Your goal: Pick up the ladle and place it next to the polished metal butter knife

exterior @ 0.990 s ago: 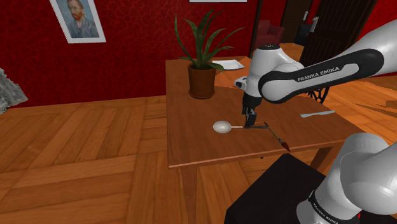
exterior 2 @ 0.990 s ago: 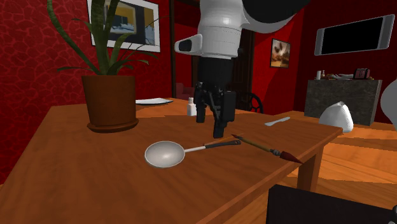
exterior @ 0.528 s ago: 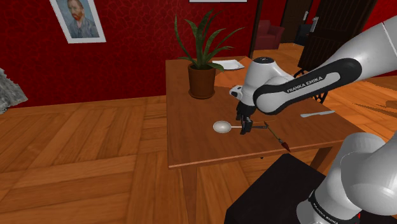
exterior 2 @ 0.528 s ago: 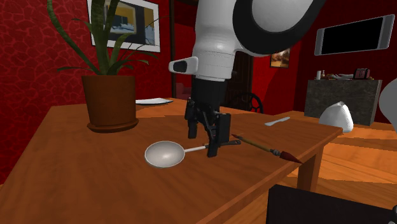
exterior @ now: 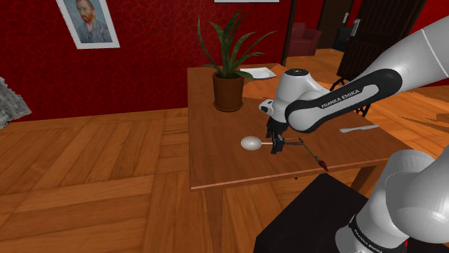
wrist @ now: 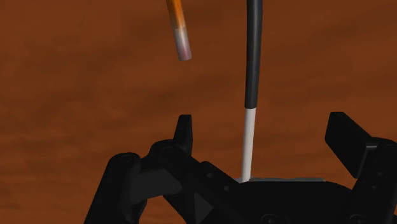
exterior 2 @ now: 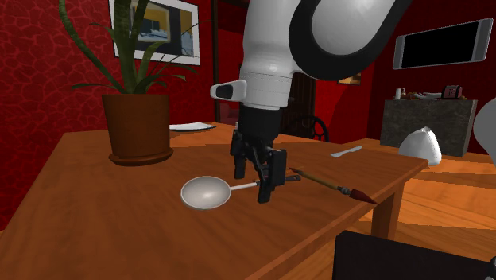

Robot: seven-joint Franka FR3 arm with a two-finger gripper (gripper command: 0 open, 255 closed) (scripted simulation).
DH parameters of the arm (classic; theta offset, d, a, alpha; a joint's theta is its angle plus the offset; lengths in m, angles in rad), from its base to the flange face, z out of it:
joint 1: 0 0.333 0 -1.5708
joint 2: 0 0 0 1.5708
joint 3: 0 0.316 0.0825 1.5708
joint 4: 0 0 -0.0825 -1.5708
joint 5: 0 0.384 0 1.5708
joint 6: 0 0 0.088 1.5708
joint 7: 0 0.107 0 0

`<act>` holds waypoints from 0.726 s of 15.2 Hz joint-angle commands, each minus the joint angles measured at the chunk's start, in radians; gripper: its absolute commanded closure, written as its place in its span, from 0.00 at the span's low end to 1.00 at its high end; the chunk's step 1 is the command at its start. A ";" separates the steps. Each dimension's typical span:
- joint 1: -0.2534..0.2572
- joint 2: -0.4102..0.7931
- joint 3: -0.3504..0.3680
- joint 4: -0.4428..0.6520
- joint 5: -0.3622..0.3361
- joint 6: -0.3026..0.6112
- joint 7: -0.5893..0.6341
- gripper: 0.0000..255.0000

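Close to the bench's (exterior 2: 95, 215) front edge, the pincer (exterior 2: 254, 184) has dropped astride the handle of the ladle (exterior 2: 205, 192), wide open, ready to close.

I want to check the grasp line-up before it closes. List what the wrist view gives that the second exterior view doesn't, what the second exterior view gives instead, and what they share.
Wrist view: the open fingers stand either side of the ladle handle, neither touching it, near where the pale shaft meets the black grip.
Second exterior view: the ladle's bowl, the potted plant, a plate, and the butter knife farther along the table.
Shared: the gripper low over the handle.
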 commanded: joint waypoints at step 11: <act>0.000 0.000 0.000 0.000 0.000 0.000 0.000 1.00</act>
